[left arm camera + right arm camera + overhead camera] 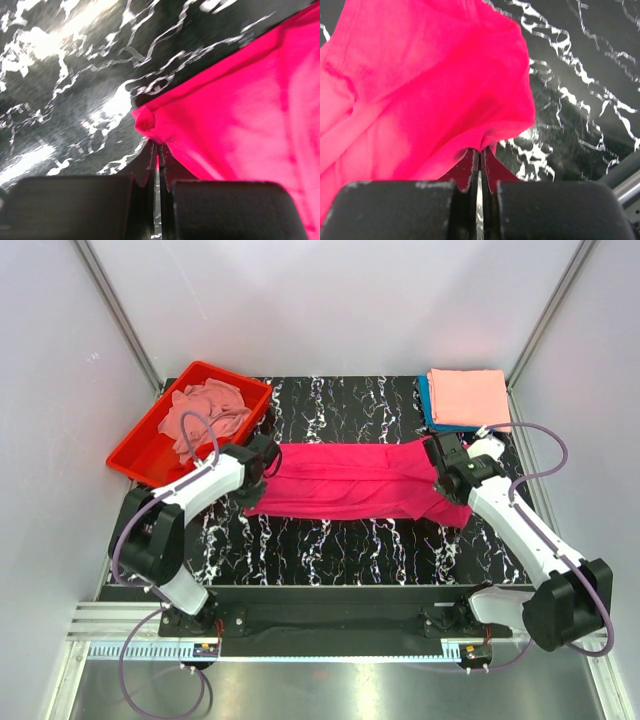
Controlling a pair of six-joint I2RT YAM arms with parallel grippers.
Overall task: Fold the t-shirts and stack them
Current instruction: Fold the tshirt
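Your left claw point(157, 147) is clamped on the magenta t-shirt point(350, 480) at its left corner, your right claw point(481, 152) on its right edge; the shirt lies stretched across the worktop point(330, 550). Risk: both pinches look thin, so uneven pulling could slip a corner free. How much cloth sits between the jaws is hidden.

You're looking at a black marble-patterned tabletop point(340, 540) with white veins, boxed in by plain pale grey walls point(330, 300) at the back and on both sides. Slim metal posts point(120, 315) run up the two back corners. A silver rail point(110, 625) lines the near edge, and light glares off the glossy surface.
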